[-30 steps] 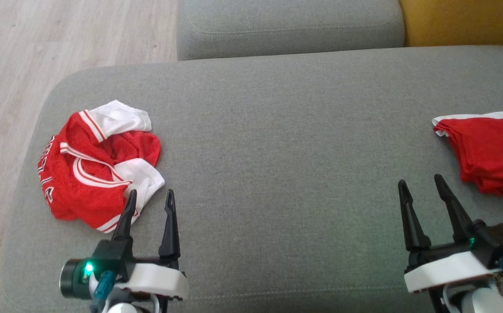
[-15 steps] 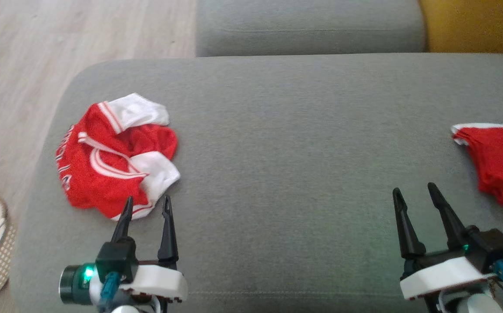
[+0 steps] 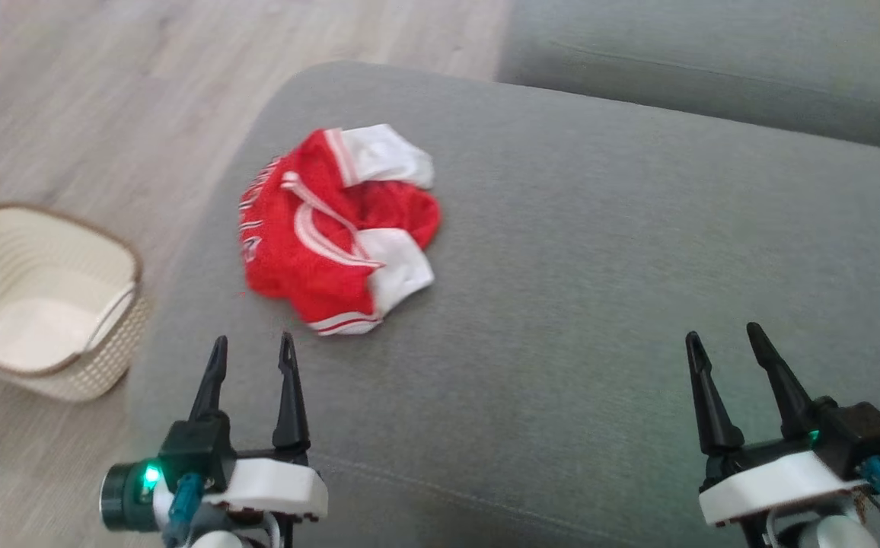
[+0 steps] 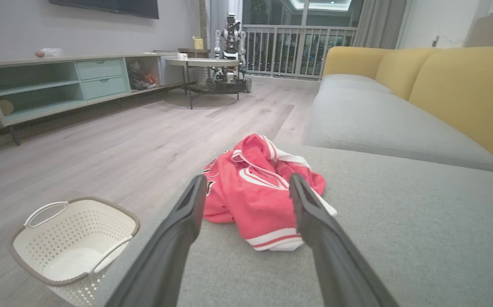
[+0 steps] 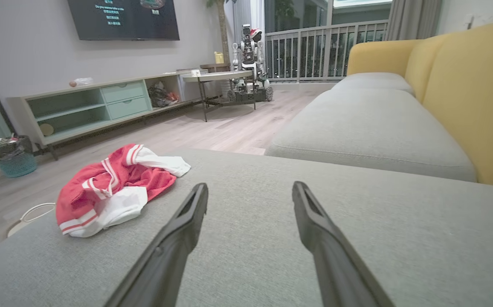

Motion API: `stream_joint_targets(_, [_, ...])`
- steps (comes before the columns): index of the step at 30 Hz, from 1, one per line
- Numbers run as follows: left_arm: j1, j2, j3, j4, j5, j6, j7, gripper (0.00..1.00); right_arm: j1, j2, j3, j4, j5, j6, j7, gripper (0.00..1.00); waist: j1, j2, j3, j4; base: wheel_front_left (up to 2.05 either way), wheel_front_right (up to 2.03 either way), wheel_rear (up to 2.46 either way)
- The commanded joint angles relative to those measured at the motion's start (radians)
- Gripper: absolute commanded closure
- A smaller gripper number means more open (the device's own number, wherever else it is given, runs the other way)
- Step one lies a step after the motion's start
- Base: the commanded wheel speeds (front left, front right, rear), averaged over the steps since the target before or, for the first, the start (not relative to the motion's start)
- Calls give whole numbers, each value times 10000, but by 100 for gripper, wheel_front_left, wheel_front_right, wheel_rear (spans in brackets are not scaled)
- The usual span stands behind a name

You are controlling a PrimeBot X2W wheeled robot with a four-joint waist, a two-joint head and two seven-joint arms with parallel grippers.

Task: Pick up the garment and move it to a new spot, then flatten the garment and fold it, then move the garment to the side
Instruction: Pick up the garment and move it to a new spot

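Observation:
A crumpled red garment (image 3: pixel 333 232) with white trim lies in a heap near the left end of the grey sofa seat (image 3: pixel 600 251). In the left wrist view the garment (image 4: pixel 255 192) sits straight ahead, just past the fingertips. From the right wrist the garment (image 5: pixel 110 189) appears off to the left. My left gripper (image 3: pixel 251 350) hovers open a short way in front of the heap, not touching it. My right gripper (image 3: pixel 722 342) is open too, over bare cushion far to the right, with nothing between its fingers.
A cream perforated basket (image 3: pixel 36 297) stands on the wooden floor (image 3: pixel 105 91) beside the sofa's left end, and the basket (image 4: pixel 71 241) looks empty. A second grey cushion (image 3: pixel 714 68) lies behind. Yellow backrests (image 5: pixel 472 94) line the right. A low TV cabinet (image 4: pixel 59 85) stands across the room.
The head camera has swung left: the basket has come into view and a second red garment at the right has left the picture. Both grippers stay open and low in the frame.

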Motion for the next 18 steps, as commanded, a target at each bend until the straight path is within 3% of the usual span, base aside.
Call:
stream_joint_targets(1, [-361,18,281,-412,-60,73,-51,0,-271,-41,214,-315,47,-4,-93,0,0,0,66,600,0,0,0])
stream_joint_targets(6, [-398,18,331,-583,-178,167,-51,0,-307,-41,221,-336,-101,-4,-93,0,0,0,206,977,0,0,0])
stream_joint_targets(11, [-943,18,416,-556,-609,84,-51,0,-548,-41,132,-431,-242,-4,-93,0,0,0,705,880,0,0,0])
stream_joint_targets(18, [-3485,159,974,24,-785,-759,-51,0,-1207,-85,231,-638,-638,-4,-93,0,0,0,2057,273,0,0,0])
